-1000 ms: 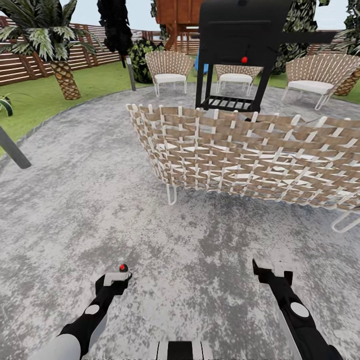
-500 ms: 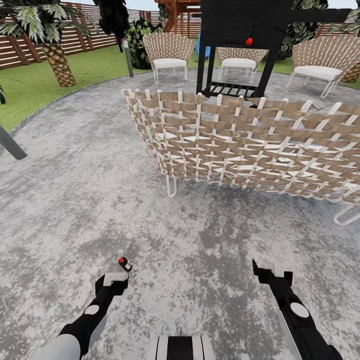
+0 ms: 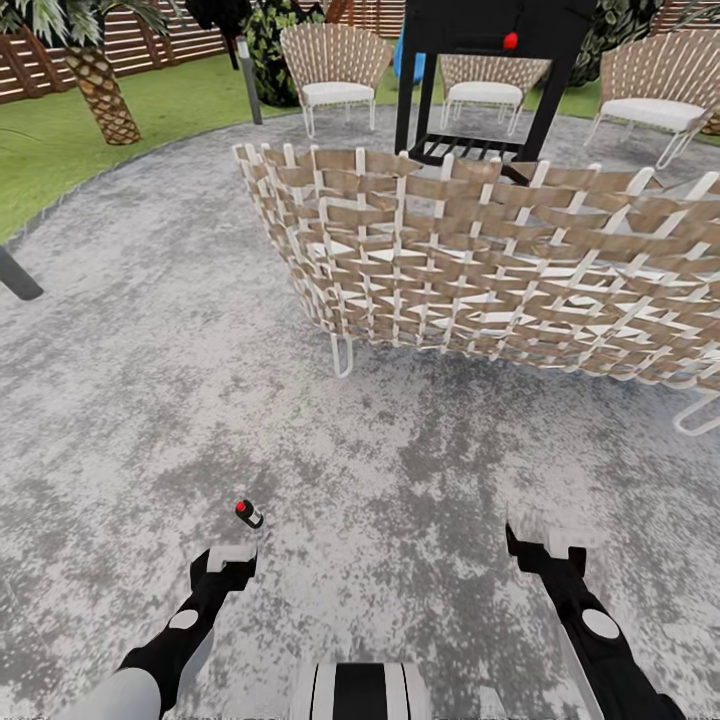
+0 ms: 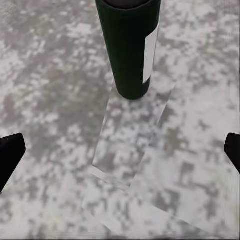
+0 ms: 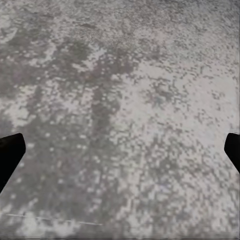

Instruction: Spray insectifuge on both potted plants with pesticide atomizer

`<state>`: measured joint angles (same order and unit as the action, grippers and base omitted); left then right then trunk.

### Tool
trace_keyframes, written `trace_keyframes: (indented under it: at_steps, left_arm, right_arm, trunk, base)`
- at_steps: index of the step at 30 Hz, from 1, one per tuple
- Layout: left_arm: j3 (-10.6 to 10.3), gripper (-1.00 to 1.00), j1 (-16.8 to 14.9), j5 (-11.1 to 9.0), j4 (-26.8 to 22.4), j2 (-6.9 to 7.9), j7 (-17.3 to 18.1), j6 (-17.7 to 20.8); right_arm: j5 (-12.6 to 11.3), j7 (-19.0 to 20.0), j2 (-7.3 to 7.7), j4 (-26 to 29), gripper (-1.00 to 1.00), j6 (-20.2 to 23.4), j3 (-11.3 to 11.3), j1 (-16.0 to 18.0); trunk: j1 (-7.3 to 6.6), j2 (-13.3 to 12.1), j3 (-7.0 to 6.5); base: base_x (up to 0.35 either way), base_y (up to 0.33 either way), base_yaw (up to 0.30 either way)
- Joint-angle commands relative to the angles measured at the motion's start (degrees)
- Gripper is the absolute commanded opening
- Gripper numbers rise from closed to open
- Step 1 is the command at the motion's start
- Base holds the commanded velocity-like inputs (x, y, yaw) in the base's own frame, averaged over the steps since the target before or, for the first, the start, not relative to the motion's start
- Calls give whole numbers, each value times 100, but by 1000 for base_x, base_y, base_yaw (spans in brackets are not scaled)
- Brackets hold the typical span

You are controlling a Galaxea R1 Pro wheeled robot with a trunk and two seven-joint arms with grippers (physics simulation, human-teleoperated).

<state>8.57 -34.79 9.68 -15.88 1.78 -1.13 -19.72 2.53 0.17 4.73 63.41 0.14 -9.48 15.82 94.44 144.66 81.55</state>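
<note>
Round mottled grey stone patio (image 3: 150, 380) covers most of the head view, green lawn (image 3: 70, 150) in the upper left corner with a brown horizontal-slat wooden fence (image 3: 150, 45) behind it. Long woven tan-and-white wicker sofa back (image 3: 480, 270) spans the centre to the right edge, on thin white hairpin legs. Black metal barbecue grill stand (image 3: 480, 90) at top centre, a small red knob on it. Three woven tan fan-back chairs with white cushions along the top: one upper centre-left (image 3: 330, 60), one behind the grill (image 3: 485, 85), one upper right (image 3: 655, 85). Scaly brown palm trunk (image 3: 100, 95) at upper left. Left gripper (image 3: 228, 557) lower left of the head view, black arm, pale fingers; left wrist view shows dark fingertips (image 4: 10, 155) at both frame edges, spread wide, nothing between them. Right gripper (image 3: 545, 545) lower right, also spread apart, dark fingertips (image 5: 10, 152) at frame edges over bare stone. Small slim dark green pesticide atomizer (image 3: 248, 514) lies on the patio just beyond the left gripper, lower centre-left, red-tipped end toward the camera; in the left wrist view its dark green body with white label (image 4: 131, 47) sits at top centre, clear of the fingers.
</note>
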Motion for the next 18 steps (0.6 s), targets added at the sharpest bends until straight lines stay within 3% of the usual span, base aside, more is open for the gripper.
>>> trace_keyframes:
  at_steps: [1,7,11,18]
  left_arm:
    - [33,100,-3,60,6,-2,-11,-23]
    - [32,100,-2,60,1,4,-11,-38]
    - [31,100,1,76,1,6,-10,-46]
    - [31,100,14,68,-3,4,-10,-50]
  right_arm:
    - [25,1,0,-14,100,-4,-6,1]
    - [14,0,-10,-214,100,-283,-7,0]
    - [11,5,-15,-349,100,-573,-2,0]
    - [10,-4,-25,-392,100,-643,-2,0]
  trunk:
    - [1,3,26]
    - [17,11,152]
    - [17,11,121]
    - [17,11,74]
  base:
    - [0,0,0]
    - [0,0,-4]
    - [0,0,-51]
    - [57,0,-38]
